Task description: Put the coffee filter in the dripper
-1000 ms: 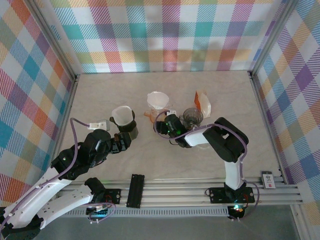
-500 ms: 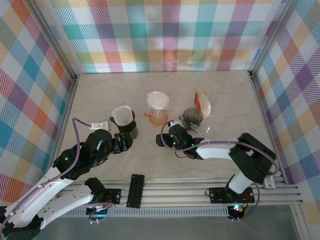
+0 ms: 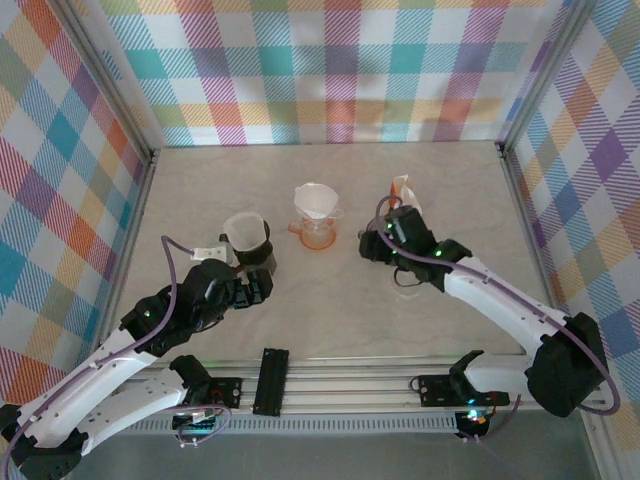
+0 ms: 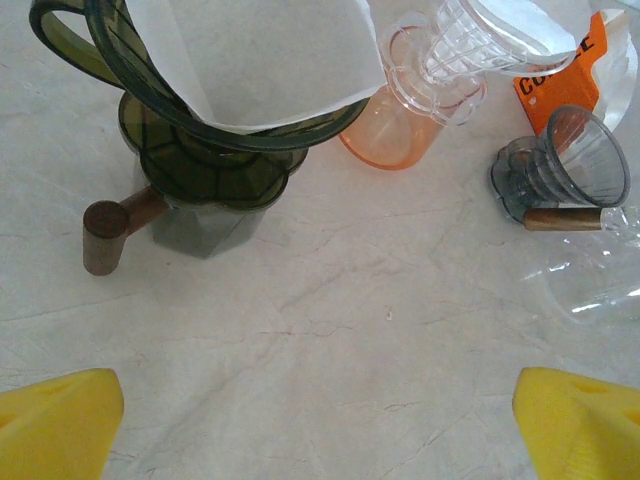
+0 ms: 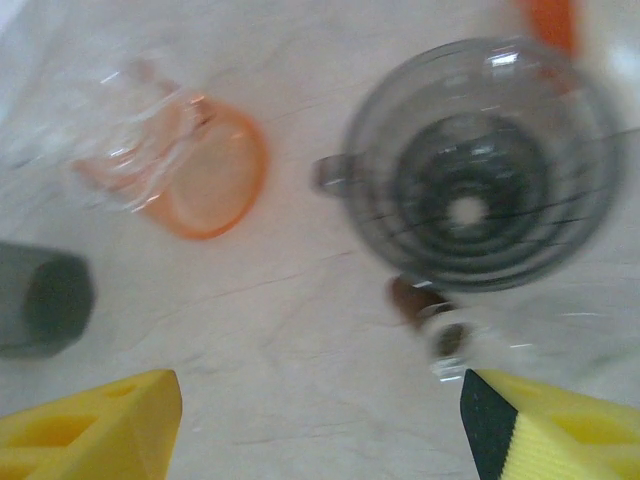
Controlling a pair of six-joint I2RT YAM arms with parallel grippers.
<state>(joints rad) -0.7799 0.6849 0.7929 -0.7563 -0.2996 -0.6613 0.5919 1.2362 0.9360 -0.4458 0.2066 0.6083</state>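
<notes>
Left pincer (image 4: 320,420) hung spread wide, empty. White filter (image 4: 250,50) sat in dark green dripper (image 4: 215,150), toward the table's (image 3: 200,180) left edge. Right pincer (image 5: 320,425), likewise spread, hovered over grey dripper (image 5: 480,165); seemingly empty, view blurred.

One legible marking is present. In the left wrist view, the orange package (image 4: 560,62) just behind the grey dripper (image 4: 570,165) carries dark capital letters printed on a slant. The letters "COFFEE" are readable. In the top external view, the same package (image 3: 399,196) is too small to read.
</notes>
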